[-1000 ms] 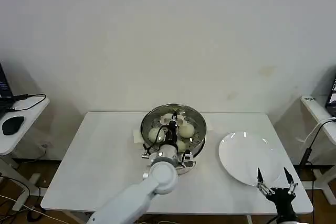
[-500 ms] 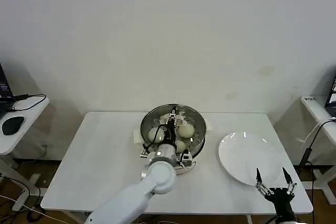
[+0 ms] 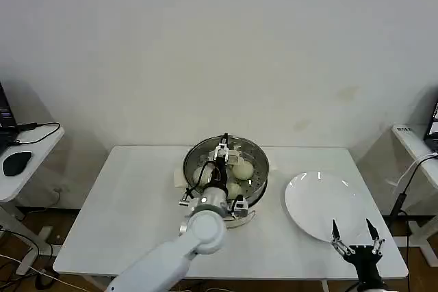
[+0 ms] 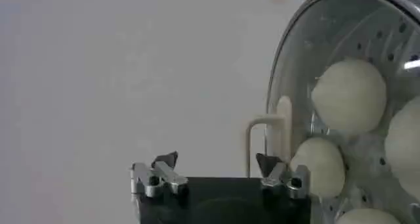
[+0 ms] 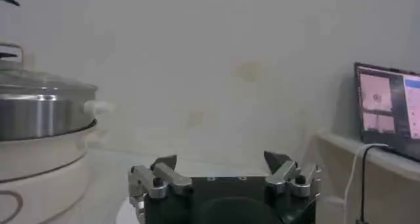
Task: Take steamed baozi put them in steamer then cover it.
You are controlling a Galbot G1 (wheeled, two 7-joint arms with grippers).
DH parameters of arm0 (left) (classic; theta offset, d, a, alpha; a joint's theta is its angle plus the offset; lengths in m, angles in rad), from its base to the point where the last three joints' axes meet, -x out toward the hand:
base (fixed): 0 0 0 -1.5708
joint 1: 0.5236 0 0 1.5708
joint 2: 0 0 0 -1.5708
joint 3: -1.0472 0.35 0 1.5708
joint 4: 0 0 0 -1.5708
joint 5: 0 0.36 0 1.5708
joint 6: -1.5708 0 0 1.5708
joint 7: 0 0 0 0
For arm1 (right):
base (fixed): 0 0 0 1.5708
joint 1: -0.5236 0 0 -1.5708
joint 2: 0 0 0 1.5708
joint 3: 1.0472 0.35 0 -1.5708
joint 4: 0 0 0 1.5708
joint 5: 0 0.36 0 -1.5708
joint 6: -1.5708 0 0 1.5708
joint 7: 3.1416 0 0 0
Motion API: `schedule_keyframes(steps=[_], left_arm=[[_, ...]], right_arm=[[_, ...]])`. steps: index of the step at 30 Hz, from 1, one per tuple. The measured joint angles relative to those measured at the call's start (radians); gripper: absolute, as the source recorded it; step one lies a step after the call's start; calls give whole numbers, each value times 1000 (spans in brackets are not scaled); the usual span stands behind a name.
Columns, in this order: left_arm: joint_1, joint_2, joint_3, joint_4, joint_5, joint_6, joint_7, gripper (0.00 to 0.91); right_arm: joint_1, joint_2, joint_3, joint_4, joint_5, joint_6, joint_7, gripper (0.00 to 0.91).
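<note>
Left gripper (image 3: 224, 147): hangs over the steamer's middle, fingers spread apart and holding nothing; in the left wrist view (image 4: 220, 169) the lid handle (image 4: 283, 128) stands beside one fingertip, untouched.
Right gripper (image 3: 353, 232): parked at the table's 4 o'clock corner, just past the plate's near rim, fingers splayed wide and empty.
Steamer (image 3: 254, 156): at the table's 12 o'clock, close to the back edge.
Cover (image 3: 205, 150): seated on the steamer, rim to rim.
Steamed baozi (image 3: 242, 169): inside the steamer, seen through the glass; three show clearly in the left wrist view (image 4: 348, 96).
Plate (image 3: 315, 200): at 3 o'clock, near the right edge, bare.
Table (image 3: 130, 203): open white surface from 7 to 10 o'clock.
</note>
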Motion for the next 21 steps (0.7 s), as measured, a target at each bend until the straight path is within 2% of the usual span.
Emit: schedule_keyframes(steps=[21], left_arm=[[26,51,2,-84,-22,0,2,907]], right_arm=[[0,1,-3,-3,-1,1,-2,907]])
